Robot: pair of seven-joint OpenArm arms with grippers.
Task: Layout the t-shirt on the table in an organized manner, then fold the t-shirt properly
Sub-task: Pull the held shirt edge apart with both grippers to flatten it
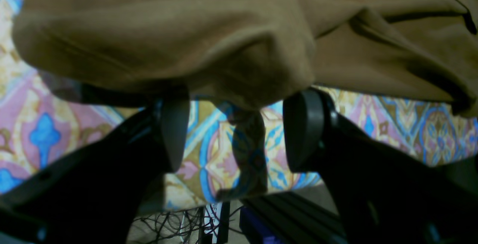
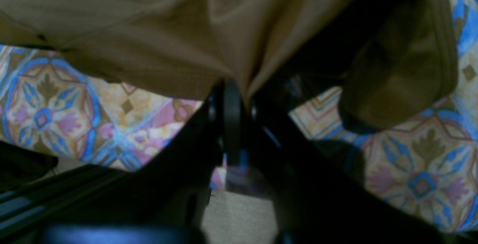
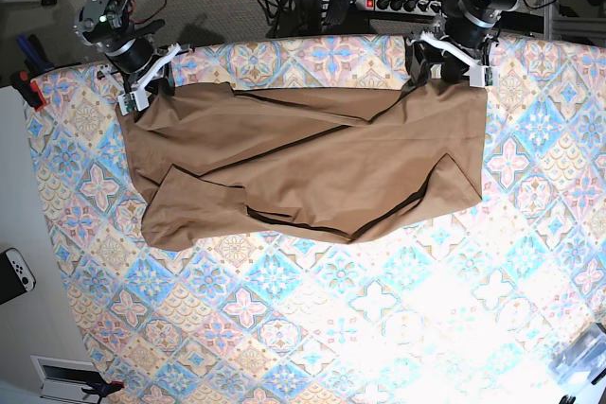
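The right gripper (image 2: 239, 98) has its black jaws pressed together on a pinch of the plain tan-brown soft-fabric t-shirt (image 2: 157, 38), the cloth fanning up and away from the pinch in tight pleats. The left gripper (image 1: 235, 132) stands with its two rounded grey pads wide apart and nothing between them; a drooping fold of the same t-shirt (image 1: 231, 50) hangs just above and ahead of the gap, apart from both pads as far as the wrist view shows. Outward from the jaws, the base view shows the right gripper (image 3: 142, 78) at one far corner of the garment and the left gripper (image 3: 453, 56) at the other, both along the far edge of the large table covered in blue, pink and cream diamond-tile cloth (image 3: 379, 328). The t-shirt (image 3: 303, 163) lies spread across the far half of that table, roughly rectangular but with diagonal creases and a rumpled, doubled-over near edge. This looks like the laying-out step, not yet the folding. The next move probably calls for the left jaws to advance onto the hanging fold and close, so both corners can be drawn taut and the wrinkles pulled flat.
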